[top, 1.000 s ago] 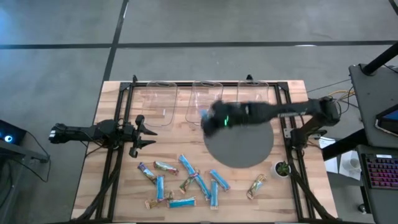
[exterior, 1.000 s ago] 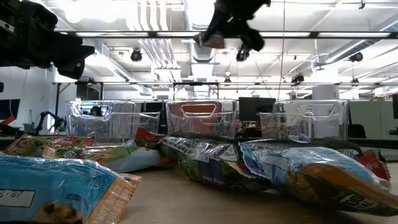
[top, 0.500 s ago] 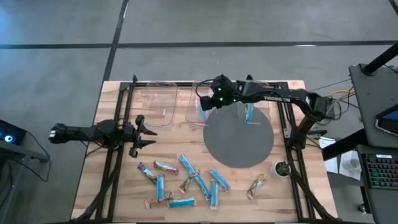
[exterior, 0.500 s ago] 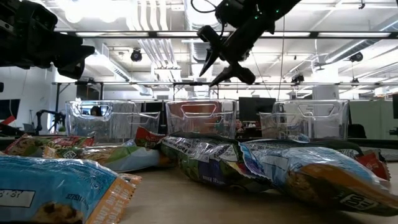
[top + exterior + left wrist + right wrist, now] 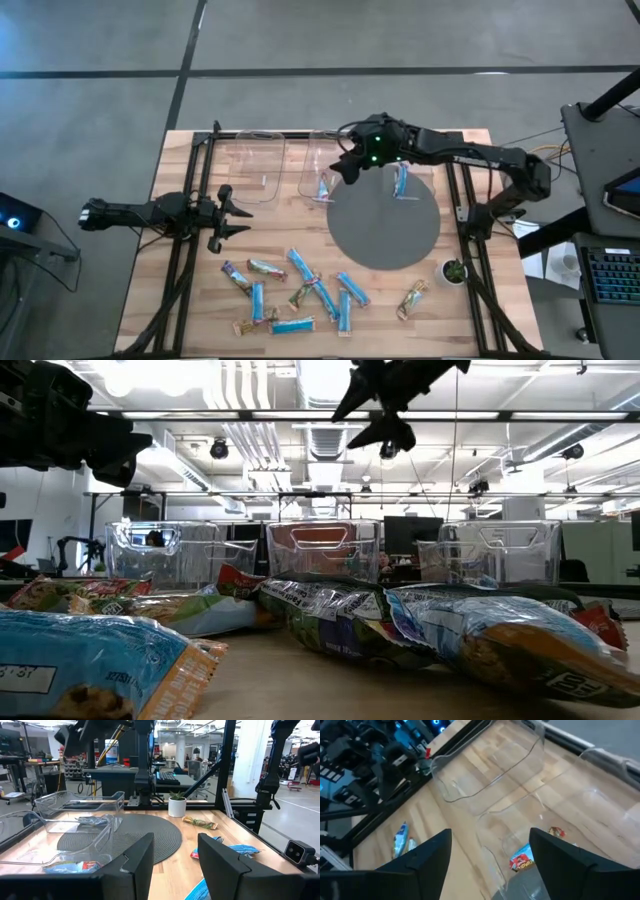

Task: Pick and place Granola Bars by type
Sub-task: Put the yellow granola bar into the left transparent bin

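Since a moment ago my right gripper (image 5: 345, 170) has swung back over the middle clear bin (image 5: 325, 172) and spread its fingers; the bar with red and blue on its wrapper (image 5: 324, 189) that it carried now lies on that bin's floor, just below the empty, parted fingers.

Going left to right across the table: my left gripper (image 5: 232, 209) hangs above the bare wood near the left edge, its fingers parted and holding nothing. Beyond its fingertips stands the left clear bin (image 5: 252, 165); I cannot make out whether anything lies in it. Toward the front of the table from that gripper, well apart from it, lies the scatter of unsorted Granola Bars (image 5: 300, 295), blue, tan and dark wrappers mixed, several touching or overlapping. My right wrist view looks down into the middle bin and shows the released bar (image 5: 522, 858) between my two dark fingers. Farther right, past my right gripper, a blue bar (image 5: 401, 181) lies inside the right clear bin (image 5: 410, 160). A grey round mat (image 5: 385, 232) sits in front of the bins, and a single tan bar (image 5: 412, 299) lies by itself near the front right, beside a small potted plant (image 5: 453, 270).
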Controlling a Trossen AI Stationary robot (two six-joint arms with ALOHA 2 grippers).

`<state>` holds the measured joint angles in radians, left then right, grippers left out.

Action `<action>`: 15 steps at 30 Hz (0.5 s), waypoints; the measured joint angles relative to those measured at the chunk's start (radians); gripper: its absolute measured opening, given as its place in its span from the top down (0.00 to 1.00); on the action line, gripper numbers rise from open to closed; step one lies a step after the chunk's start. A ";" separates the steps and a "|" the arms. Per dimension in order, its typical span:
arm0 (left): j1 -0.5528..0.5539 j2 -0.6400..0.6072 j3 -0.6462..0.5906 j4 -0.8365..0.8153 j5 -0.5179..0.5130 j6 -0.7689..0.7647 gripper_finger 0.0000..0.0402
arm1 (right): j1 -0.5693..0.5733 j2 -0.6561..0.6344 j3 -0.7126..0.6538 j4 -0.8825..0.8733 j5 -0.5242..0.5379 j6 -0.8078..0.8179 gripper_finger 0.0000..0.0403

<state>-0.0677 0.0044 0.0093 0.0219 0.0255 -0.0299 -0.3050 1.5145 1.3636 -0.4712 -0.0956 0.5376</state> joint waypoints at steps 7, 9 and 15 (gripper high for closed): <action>0.000 0.000 0.000 0.000 0.000 0.000 0.66 | 0.000 -0.034 0.000 -0.027 0.099 -0.002 0.38; 0.000 0.000 0.000 0.000 0.000 0.000 0.66 | -0.001 -0.034 0.000 -0.022 0.100 -0.002 0.38; 0.000 0.000 0.000 0.000 0.000 0.000 0.66 | -0.001 -0.024 0.000 -0.020 0.100 -0.007 0.36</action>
<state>-0.0679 0.0045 0.0092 0.0219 0.0257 -0.0301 -0.3056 1.4906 1.3636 -0.4908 0.0040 0.5304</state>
